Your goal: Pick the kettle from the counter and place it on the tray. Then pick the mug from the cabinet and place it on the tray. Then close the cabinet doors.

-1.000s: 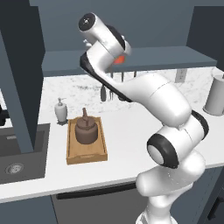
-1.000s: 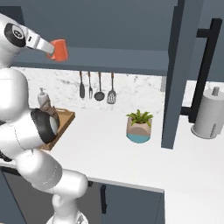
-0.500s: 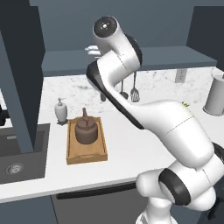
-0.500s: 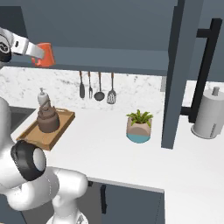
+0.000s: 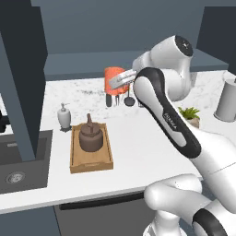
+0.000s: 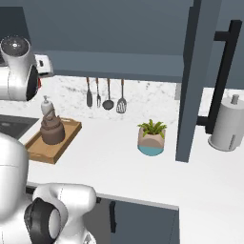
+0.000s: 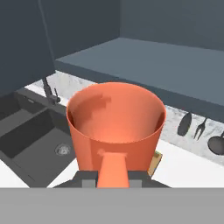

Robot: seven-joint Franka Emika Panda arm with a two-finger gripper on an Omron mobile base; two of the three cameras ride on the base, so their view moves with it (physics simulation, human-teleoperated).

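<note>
In the left base view, we find the mug [image 5: 112,80] in the upper centre of the frame, held in the air by the gripper [image 5: 120,80] above the counter [image 5: 138,138] and in front of the cabinet [image 5: 83,62] shelf. The fingers pinch the mug by its handle. Below and to the left, the tray [image 5: 91,163] lies on the counter, and the kettle [image 5: 91,137] stands upright inside it. A soap dispenser [image 5: 64,117] stands just beside the tray's far left corner, and the sink [image 5: 20,161] occupies the lower left. One open cabinet door [image 5: 23,78] fills the left edge; a paper towel roll [image 5: 227,99] stands at the right edge, with a potted plant [image 5: 190,115] near it. In the right base view, we locate the tray [image 6: 45,151] at centre left with the kettle [image 6: 51,131] on it; the potted plant [image 6: 152,137] sits at centre, hanging utensils [image 6: 106,95] line the backsplash, and the second open door [image 6: 207,71] stands at right. In the hand view, the mug [image 7: 116,127] fills the centre, its mouth facing the camera and its handle toward the bottom edge, gripped between the fingers; the sink [image 7: 37,140] lies at lower left.
</note>
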